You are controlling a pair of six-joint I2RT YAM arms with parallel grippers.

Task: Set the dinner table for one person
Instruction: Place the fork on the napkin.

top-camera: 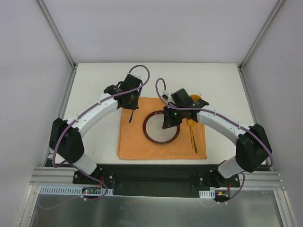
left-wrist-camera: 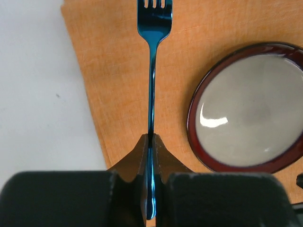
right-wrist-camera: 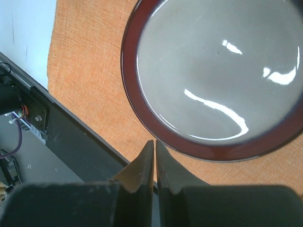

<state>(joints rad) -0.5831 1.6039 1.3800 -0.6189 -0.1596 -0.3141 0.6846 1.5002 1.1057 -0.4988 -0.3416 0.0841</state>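
Observation:
The white dinner table (top-camera: 94,85) carries an orange cloth placemat (top-camera: 137,142). A plate with a dark red rim (top-camera: 154,137) lies on its middle. My left gripper (top-camera: 131,108) is shut on the handle of a dark blue fork (top-camera: 130,116), left of the plate. In the left wrist view the gripper (left-wrist-camera: 151,138) pinches the fork (left-wrist-camera: 152,71) over the placemat (left-wrist-camera: 113,71), tines pointing away, plate (left-wrist-camera: 246,109) at right. My right gripper (top-camera: 169,125) is shut and empty over the plate's right rim. In the right wrist view it (right-wrist-camera: 154,143) hovers beside the plate (right-wrist-camera: 213,71).
A gold spoon (top-camera: 193,137) lies on the placemat right of the plate. An orange object (top-camera: 199,99) sits behind the right wrist, partly hidden. The black rail (right-wrist-camera: 71,142) at the table's near edge shows beyond the placemat (right-wrist-camera: 85,85). Grey frame posts stand at the far corners.

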